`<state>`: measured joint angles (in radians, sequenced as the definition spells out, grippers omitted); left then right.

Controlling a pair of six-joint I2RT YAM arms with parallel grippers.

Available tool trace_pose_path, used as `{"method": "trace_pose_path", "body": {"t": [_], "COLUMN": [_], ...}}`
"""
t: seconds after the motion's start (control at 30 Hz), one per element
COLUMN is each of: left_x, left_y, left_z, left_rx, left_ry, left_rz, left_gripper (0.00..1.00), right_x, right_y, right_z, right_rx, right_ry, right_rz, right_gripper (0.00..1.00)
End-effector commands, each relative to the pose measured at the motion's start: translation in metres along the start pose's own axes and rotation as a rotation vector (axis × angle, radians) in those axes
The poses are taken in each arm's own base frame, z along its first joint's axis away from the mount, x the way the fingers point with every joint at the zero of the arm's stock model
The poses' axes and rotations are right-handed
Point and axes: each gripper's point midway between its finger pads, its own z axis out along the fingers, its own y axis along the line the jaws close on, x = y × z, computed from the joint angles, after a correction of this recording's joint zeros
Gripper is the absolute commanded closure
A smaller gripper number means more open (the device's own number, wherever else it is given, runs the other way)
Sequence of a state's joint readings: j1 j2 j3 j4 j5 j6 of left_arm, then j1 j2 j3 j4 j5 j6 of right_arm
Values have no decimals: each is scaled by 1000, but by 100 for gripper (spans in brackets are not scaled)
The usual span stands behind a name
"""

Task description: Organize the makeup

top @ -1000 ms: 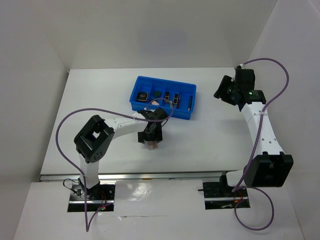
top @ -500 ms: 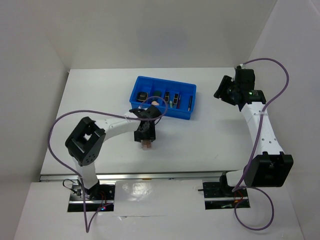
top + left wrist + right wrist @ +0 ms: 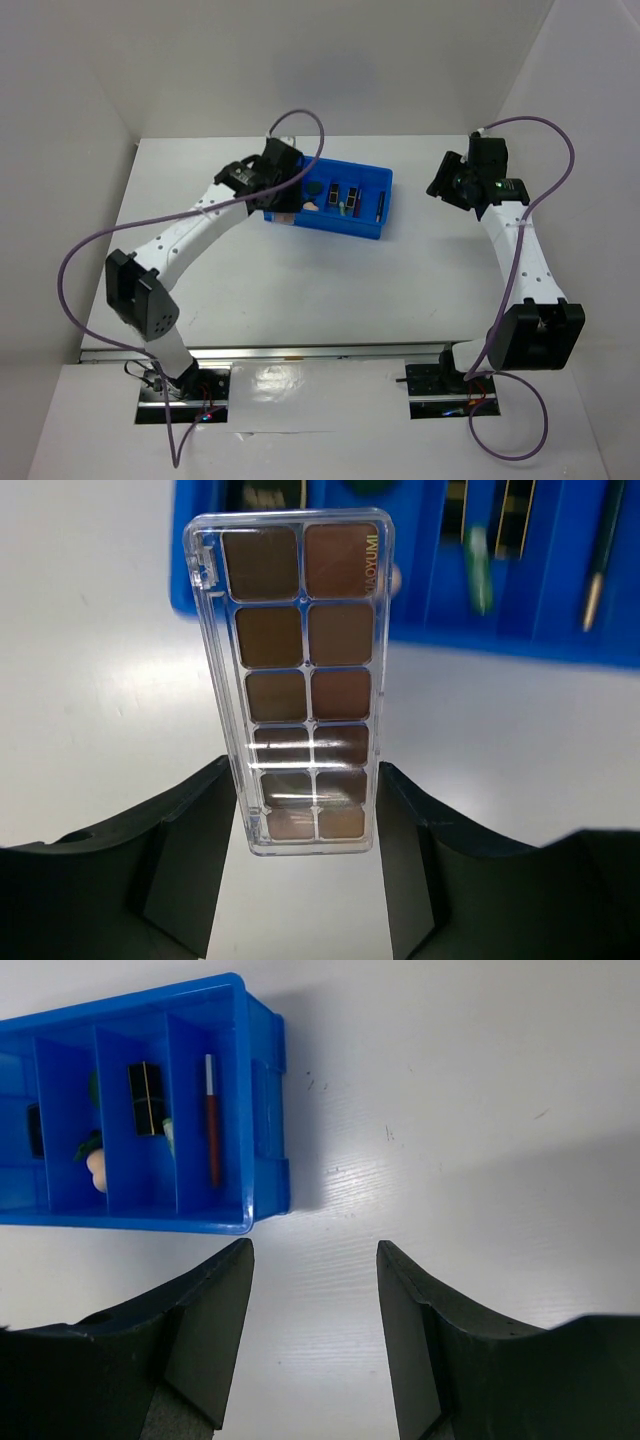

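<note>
We find the left tool (image 3: 308, 785) clamped on the lower end of the palette (image 3: 300, 660), which is held off the surface (image 3: 100, 700) at the left end of the blue tray (image 3: 480, 640). We judge the placing step to be in hand. The next move calls for lowering the palette into the left compartment, and its length may demand a tilt. The palette is a flat, clear case with twelve brown pans in two columns. The right tool (image 3: 312, 1260) stands apart, empty, over the surface beside the tray's right end.
</note>
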<state>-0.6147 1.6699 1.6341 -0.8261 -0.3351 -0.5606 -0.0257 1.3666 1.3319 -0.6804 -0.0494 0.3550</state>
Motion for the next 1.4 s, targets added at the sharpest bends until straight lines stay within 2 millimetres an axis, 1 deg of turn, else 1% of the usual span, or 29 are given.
{"method": "trace_pose_path", "body": {"t": [0.0, 0.03, 0.07, 0.1, 0.13, 0.17, 0.2, 0.27, 0.3, 0.33, 0.4, 0.43, 0.47, 0.5, 0.53, 0.57, 0.6, 0.63, 0.67, 0.8, 0.93, 0.97, 1.0, 1.03, 1.1, 1.13, 1.23, 1.3, 1.37], "left_x": [-47, -75, -73, -75, -82, -99, -97, -111, -114, -112, -121, -119, -113, -114, -108, -111, -109, -108, -104, -95, -87, -82, -85, -81, -85, -82, -96, -106, -118], "left_y": [4, 7, 11, 13, 18, 14, 22, 22, 23, 28, 34, 32, 38, 37, 37, 36, 36, 33, 34, 30, 27, 27, 26, 28, 28, 29, 29, 27, 26], "left_z": [20, 17, 43, 50, 58, 58, 79, 89, 96, 110, 120, 126, 137, 142, 150, 150, 157, 157, 163, 177, 183, 185, 181, 183, 176, 177, 159, 146, 120], "left_rx": [-30, -53, -100, -127, -149, -155, -180, -169, -160, -173, -165, -156, -168, -167, -172, -170, -170, -157, -159, -148, -130, -124, -121, -124, -121, -124, -122, -115, -97], "left_ry": [-72, -126, -90, -74, -75, -117, -88, -118, -119, -108, -117, -107, -83, -87, -69, -80, -79, -76, -64, -36, -13, -1, -9, 2, -9, -1, -42, -69, -97], "left_rz": [98, 100, 106, 127, 117, 118, 129, 135, 140, 134, 125, 139, 150, 149, 166, 163, 164, 164, 167, 165, 161, 164, 161, 164, 161, 164, 144, 128, 103], "left_gripper": [78, 80, 81, 81, 81, 81, 81, 81, 79, 78, 78, 77, 77, 75, 73, 73, 72, 72, 71, 68, 48, 36, 30, 26, 18, 12, 8, 8, 7], "right_x": [-18, -18, -17, -17, -17, -14, -14, -11, -11, -11, -9, -9, -9, -9, -7, -11, -9, -9, -7, -10, -9, -9, -9, -12, -12, -16, -16, -14, -18], "right_y": [8, 8, 5, 5, 5, 3, 2, 0, 0, 0, -1, -1, -1, -1, -2, -2, -3, -3, -3, -2, -4, -4, -4, -3, -3, -1, -1, -2, 0], "right_z": [0, 0, -1, -1, -1, 1, 1, 3, 3, 3, 3, 2, 2, 2, 5, 4, 4, 4, 7, 5, 5, 5, 5, 3, 3, 2, 2, 2, -3], "right_rx": [-22, -22, -6, -5, -5, -2, 7, 10, 10, 10, 14, 14, 14, 14, 17, 22, 26, 26, 30, 26, 38, 38, 38, 35, 35, 31, 31, 35, 28], "right_ry": [-57, -57, -53, -53, -53, -44, -48, -39, -39, -39, -31, -31, -31, -31, -22, -34, -24, -24, -16, -24, -19, -19, -19, -28, -28, -36, -36, -28, -45], "right_rz": [-5, -5, -4, -14, -14, -13, -13, -13, -13, -13, -12, -12, -12, -12, -12, -12, -12, -12, -12, -12, -12, -12, -12, -12, -12, -12, -12, -12, -12], "right_gripper": [40, 40, 40, 40, 40, 40, 40, 40, 40, 40, 40, 40, 40, 40, 40, 40, 40, 40, 40, 40, 40, 40, 40, 40, 40, 40, 39, 37, 33]}}
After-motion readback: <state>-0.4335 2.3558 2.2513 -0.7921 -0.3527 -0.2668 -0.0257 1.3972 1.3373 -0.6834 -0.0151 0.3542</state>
